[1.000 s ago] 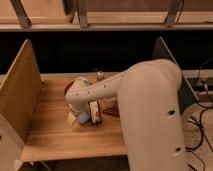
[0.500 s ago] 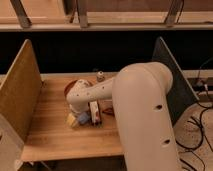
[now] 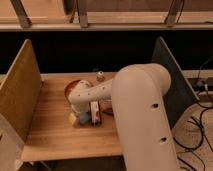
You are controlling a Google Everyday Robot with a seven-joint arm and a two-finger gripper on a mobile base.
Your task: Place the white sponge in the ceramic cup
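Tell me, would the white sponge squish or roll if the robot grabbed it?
The white sponge looks like a small flat pad, so it would probably squish and feel light. Lying flat on the table, it likely won't roll. The gripper is low over the table right by it, beside the packet.

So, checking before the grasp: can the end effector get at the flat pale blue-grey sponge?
Probably yes: the end effector hangs right over the flat pale blue-grey sponge, with only the narrow white, red and black packet and a small yellow block lying close beside it.
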